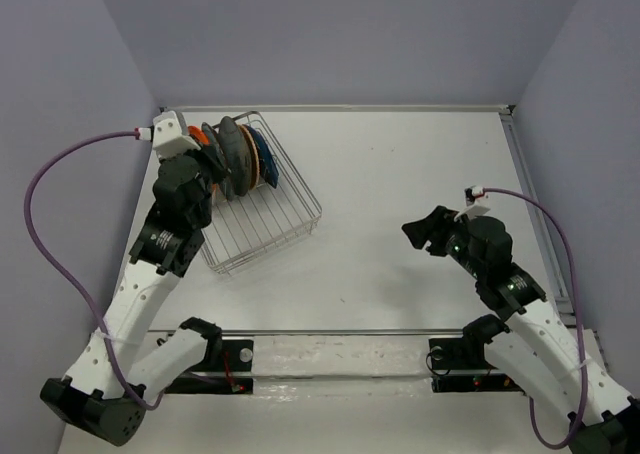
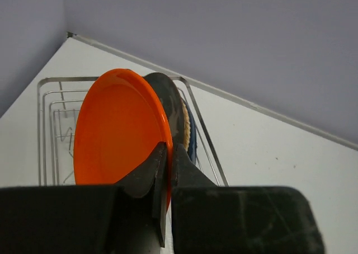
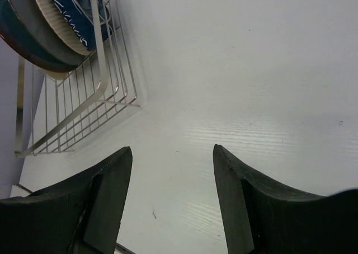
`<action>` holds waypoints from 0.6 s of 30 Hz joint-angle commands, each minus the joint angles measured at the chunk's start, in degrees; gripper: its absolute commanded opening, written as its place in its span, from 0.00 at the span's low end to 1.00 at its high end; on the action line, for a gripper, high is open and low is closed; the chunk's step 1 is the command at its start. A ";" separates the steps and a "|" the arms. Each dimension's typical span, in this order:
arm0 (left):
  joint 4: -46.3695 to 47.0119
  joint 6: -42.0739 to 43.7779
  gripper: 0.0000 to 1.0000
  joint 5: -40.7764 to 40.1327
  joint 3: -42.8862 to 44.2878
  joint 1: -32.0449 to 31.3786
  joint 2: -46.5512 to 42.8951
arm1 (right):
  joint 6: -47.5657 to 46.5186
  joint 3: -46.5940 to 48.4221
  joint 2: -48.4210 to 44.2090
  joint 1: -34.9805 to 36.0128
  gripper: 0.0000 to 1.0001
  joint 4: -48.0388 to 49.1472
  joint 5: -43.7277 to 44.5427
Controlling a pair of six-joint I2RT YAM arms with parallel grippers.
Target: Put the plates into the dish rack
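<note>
Top view first. The dish rack is sitting on the white table, over toward the far-left corner. The plates are all standing on edge, bunched along the rack's far side. The orange plate is sitting at the left end of that row, a grey plate is leaning next to it, and a blue plate is closing off the right end. The left gripper is reaching into the rack's left side right at the row, though I can't make out its fingers from up here. The right gripper is hovering well to the right of the rack.

Left wrist view: the left gripper is pinching its 2 fingers together on the lower rim of the orange plate, so it's grasping that one. The plate is standing upright inside the dish rack. A dark plate is standing right behind it, and a tan rim and a blue rim are peeking out further back.

Right wrist view: the right gripper is holding its 2 fingers spread apart, gripping nothing, with only the table showing between them. It's pointing at the tabletop just off the corner of the dish rack. Several plate edges are poking out above the rack's wall.
</note>
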 commanded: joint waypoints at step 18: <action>29.30 -7.05 0.05 36.62 -7.32 32.35 11.37 | -1.80 -3.46 -0.47 -0.17 0.65 6.31 -7.47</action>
